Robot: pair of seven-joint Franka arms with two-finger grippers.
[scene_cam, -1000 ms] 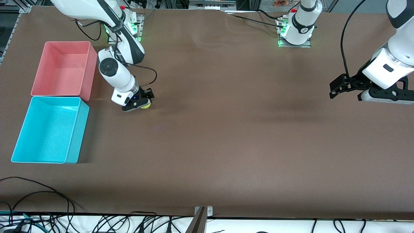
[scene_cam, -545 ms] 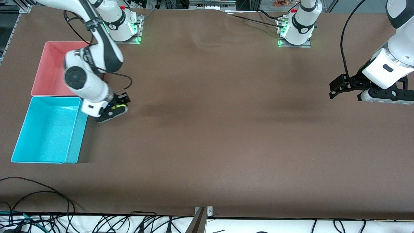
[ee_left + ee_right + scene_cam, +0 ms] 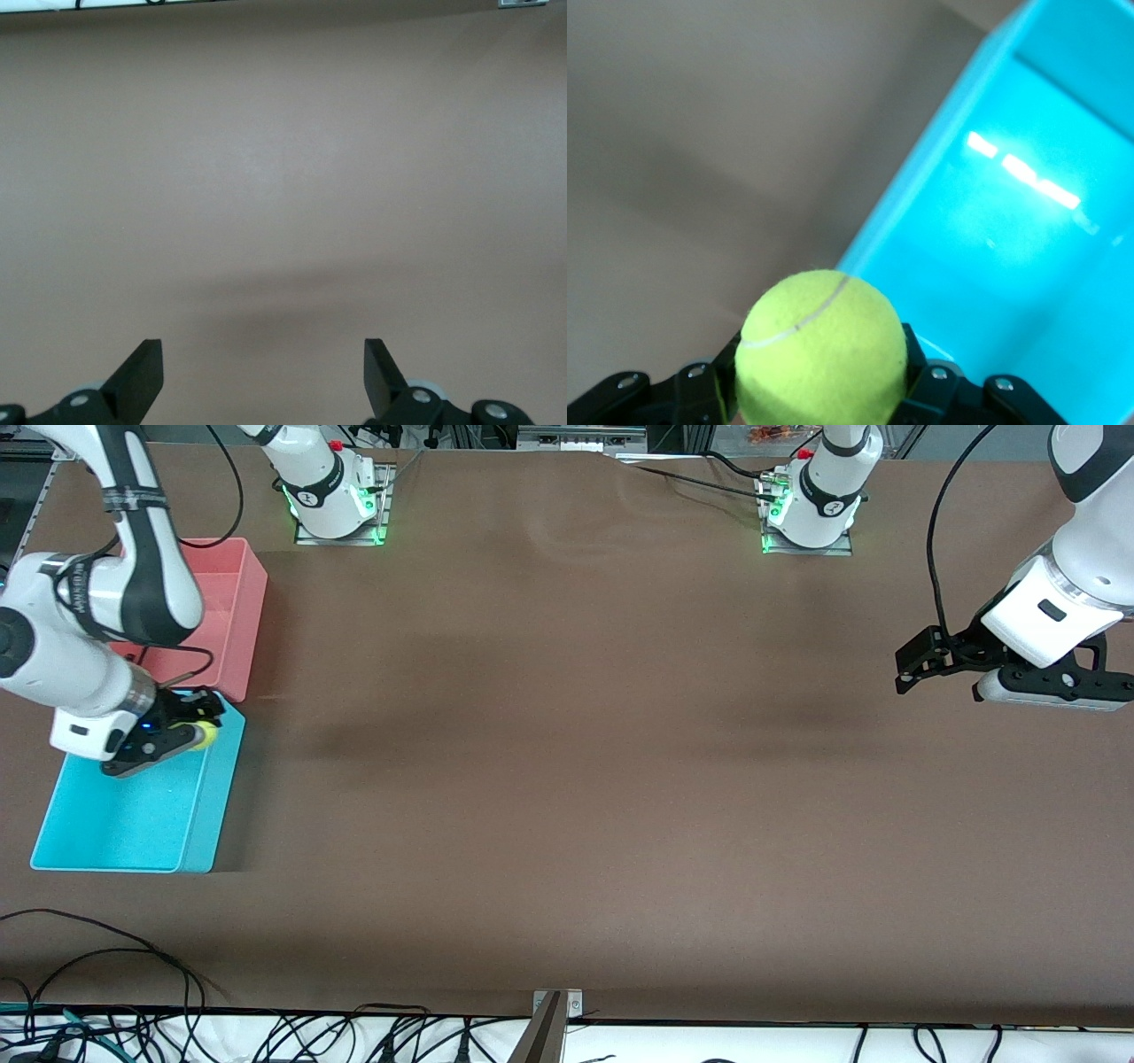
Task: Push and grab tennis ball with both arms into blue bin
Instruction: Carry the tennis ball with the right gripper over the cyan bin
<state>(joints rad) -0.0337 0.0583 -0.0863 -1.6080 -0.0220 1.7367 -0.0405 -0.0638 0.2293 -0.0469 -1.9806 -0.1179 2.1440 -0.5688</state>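
A brown table (image 3: pixel 567 779) fills the scene, with cables trailing along the edge nearest the front camera and the two arm bases standing along the opposite edge. At the right arm's end sit the pink bin (image 3: pixel 232 615) and, nearer the front camera and touching it, the blue bin (image 3: pixel 124 828). The right gripper (image 3: pixel 197 731) hangs over the blue bin's corner closest to the pink bin, its fingers pinched on the tennis ball (image 3: pixel 204 734), which shows in the front view only as a small yellow-green patch at the fingertips. The right wrist view gives what the front view does not: the ball (image 3: pixel 822 350) fills the space between the fingers, its white seam curving across the upper face, with the blue bin's wall (image 3: pixel 921 186) and bright floor directly under and past the gripper (image 3: pixel 824 390), and bare table next to the wall. The ball is round, so it has no long axis. At the left arm's end, the left gripper (image 3: pixel 926 660) waits in the air over bare table, fingers spread wide; the left wrist view shows its two dark fingertips (image 3: pixel 142 376) apart with only brown surface and a soft shadow beneath the gripper (image 3: pixel 263 376). No readable writing or brand appears.
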